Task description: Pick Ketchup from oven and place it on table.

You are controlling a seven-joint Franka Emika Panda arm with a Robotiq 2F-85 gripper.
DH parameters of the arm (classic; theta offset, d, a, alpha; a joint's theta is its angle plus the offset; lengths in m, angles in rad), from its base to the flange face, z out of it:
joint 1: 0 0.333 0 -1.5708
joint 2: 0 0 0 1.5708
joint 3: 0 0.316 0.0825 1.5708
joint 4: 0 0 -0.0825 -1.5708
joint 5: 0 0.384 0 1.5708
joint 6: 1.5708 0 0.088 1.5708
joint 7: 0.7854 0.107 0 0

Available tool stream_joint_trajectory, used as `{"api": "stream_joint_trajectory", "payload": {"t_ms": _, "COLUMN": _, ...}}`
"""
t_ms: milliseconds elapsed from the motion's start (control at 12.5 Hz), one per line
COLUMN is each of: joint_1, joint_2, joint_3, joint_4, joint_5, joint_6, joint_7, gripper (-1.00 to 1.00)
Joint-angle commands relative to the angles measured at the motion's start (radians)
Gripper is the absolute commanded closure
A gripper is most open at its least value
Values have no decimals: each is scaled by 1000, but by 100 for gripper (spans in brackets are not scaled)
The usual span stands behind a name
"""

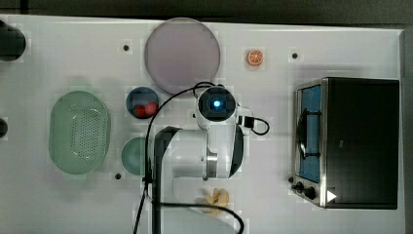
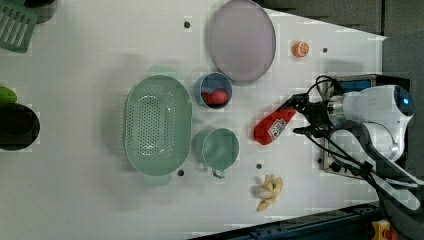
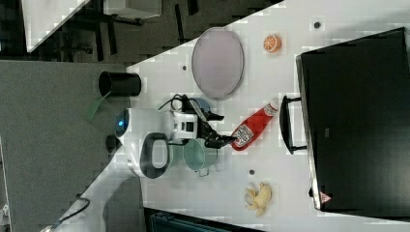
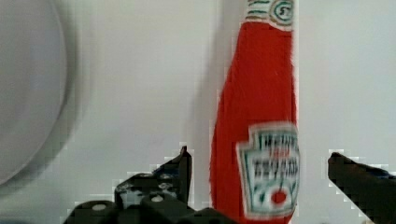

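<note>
Ketchup (image 3: pixel 251 127) on table (image 3: pixel 290 193), below open tool (image 3: pixel 218 129), outside oven (image 3: pixel 358 116).

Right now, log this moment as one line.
Ketchup: lying on table, outside oven | pincer: open, above bottle | door: closed

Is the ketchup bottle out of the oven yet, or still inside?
Out. The Ketchup lies on its side on the table, in front of the oven, below the open end effector fingers.

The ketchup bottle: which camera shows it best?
The right view: the whole ketchup lies on the table, cap to base. The left view shows it smaller, the wrist view only its labelled body below the open gripper.
</note>
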State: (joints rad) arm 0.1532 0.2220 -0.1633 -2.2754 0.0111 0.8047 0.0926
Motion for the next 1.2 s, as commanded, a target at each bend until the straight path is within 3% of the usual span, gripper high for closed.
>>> {"api": "stream_joint_trajectory", "payload": {"t_ms": 80, "joint_1": 10, "joint_2": -140, "joint_3": -18, "joint_4": 158, "joint_5": 4, "joint_6": -224, "joint_7": 30, "gripper": -100}}
{"api": "stream_joint_trajectory", "payload": {"t_ms": 160, "joint_1": 10, "joint_2": -164, "joint_3": -18, "joint_4": 204, "joint_5": 4, "joint_6": -297, "joint_7": 30, "gripper": -100}}
{"api": "stream_joint_trajectory", "payload": {"t_ms": 320, "joint_1": 9, "joint_2": -203, "joint_3": -19, "joint_4": 404, "joint_5": 1, "joint_6": -490, "joint_7": 30, "gripper": -100}}
{"api": "stream_joint_trajectory", "payload": {"t_ms": 480, "joint_1": 9, "joint_2": -202, "joint_3": -18, "joint_4": 489, "joint_5": 1, "joint_6": -579, "joint_7": 30, "gripper": -100}}
{"api": "stream_joint_trajectory", "payload": {"t_ms": 800, "joint_1": 8, "joint_2": -202, "joint_3": -21, "joint_4": 624, "joint_5": -1, "joint_6": -754, "joint_7": 30, "gripper": -100}}
{"api": "stream_joint_trajectory", "payload": {"t_ms": 1200, "joint_1": 8, "joint_2": -199, "joint_3": -28, "joint_4": 653, "joint_5": -1, "joint_6": -783, "joint_7": 30, "gripper": -100}}
